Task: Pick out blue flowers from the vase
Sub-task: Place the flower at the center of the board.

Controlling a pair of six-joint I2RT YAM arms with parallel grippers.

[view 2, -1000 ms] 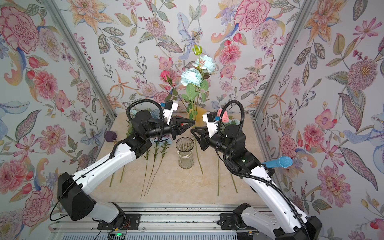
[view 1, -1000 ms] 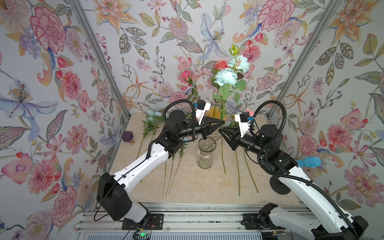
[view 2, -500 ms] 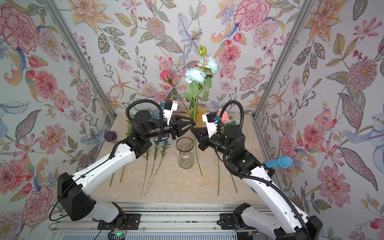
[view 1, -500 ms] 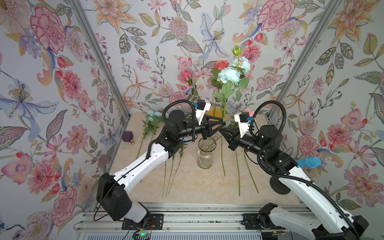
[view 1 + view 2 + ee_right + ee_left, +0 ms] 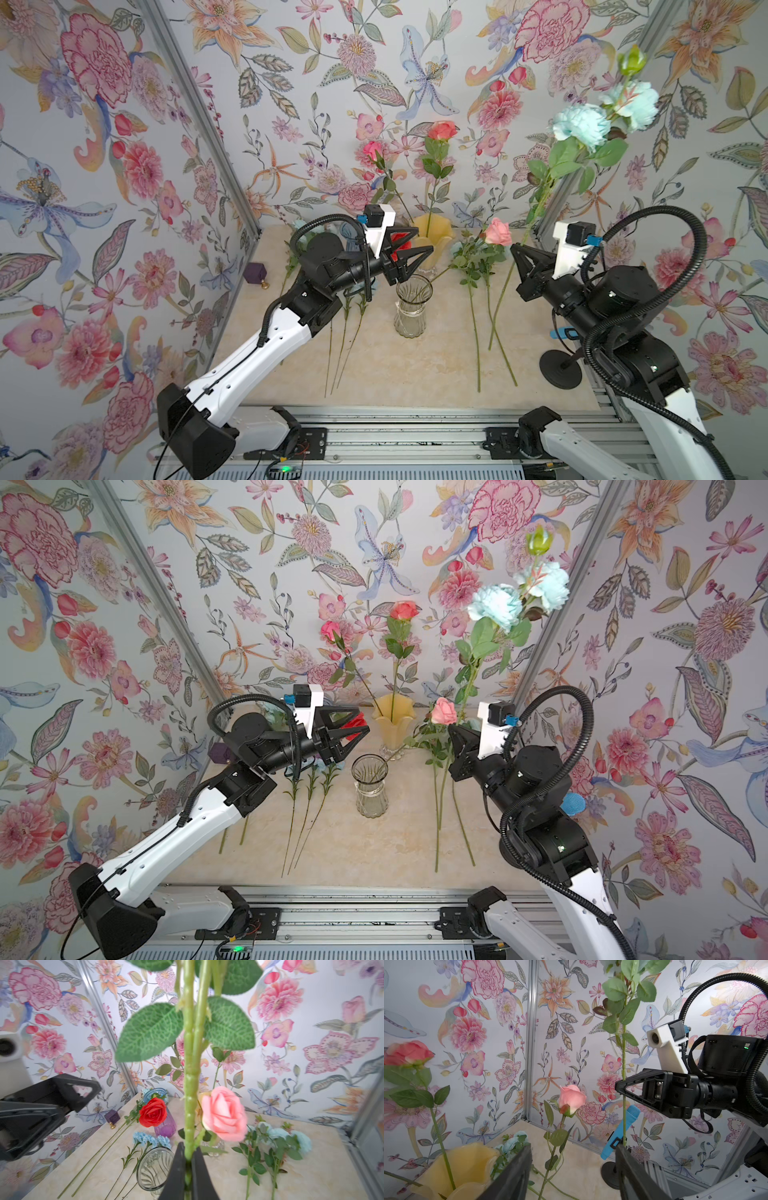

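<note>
The right gripper (image 5: 515, 251) hangs to the right of the clear glass vase (image 5: 409, 309), its fingers (image 5: 177, 1169) pinched shut on the lower stem of a blue flower spray (image 5: 582, 124). The spray rises from that grip and tilts toward the far right corner. Its two pale blue blooms and a green bud sit high above the bench (image 5: 395, 374), well apart from the vase. In the right wrist view the stem runs straight up from between the closed fingers.

The left gripper (image 5: 420, 244) hovers near the vase on its left, higher than the rim. Its fingers are spread wide with nothing between them.

Other blue flowers lie flat on the bench. The single-headed blue flowers (image 5: 149, 1140) are left of the vase, stems pointing to the near edge. The leafy blue sprays (image 5: 276, 1136) are on its right.

A pink rose (image 5: 497, 232) stands right of the vase. Its stem seems to lean out of the vase mouth, though the glass makes that hard to confirm. At the far edge a yellow vase (image 5: 434, 235) holds two upright roses.
</note>
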